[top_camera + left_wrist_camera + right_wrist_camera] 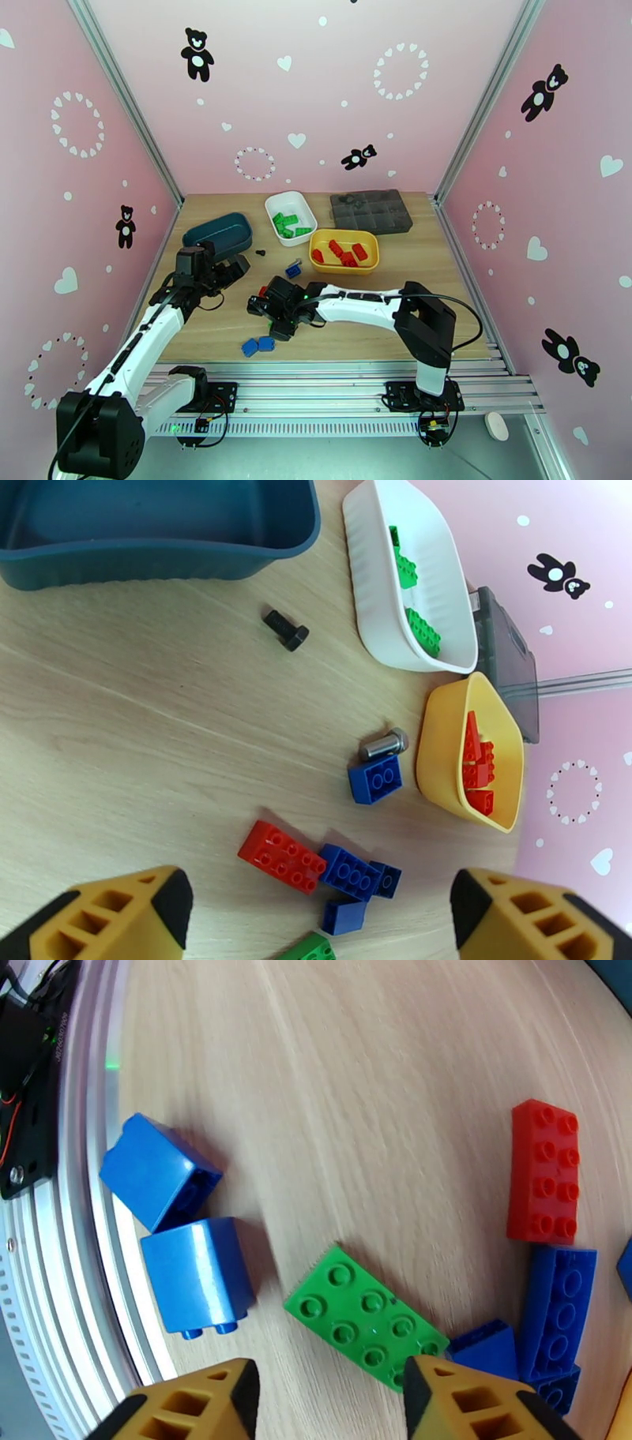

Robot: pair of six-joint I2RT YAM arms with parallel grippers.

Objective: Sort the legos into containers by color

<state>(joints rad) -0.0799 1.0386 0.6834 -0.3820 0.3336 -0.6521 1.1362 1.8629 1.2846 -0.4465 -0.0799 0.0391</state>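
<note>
lego brick (365, 1317), green, lies studs-up just ahead of the right fingers (466, 1402).

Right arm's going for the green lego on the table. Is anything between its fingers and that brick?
Nothing visible lies between the right gripper and the green lego; the fingers stand apart with the brick just ahead of them. A blue lego crowds one end of it, beside one finger, and might get caught.

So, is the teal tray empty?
Empty: seen from above, the teal tray has a bare floor, with nothing lying inside it.
</note>
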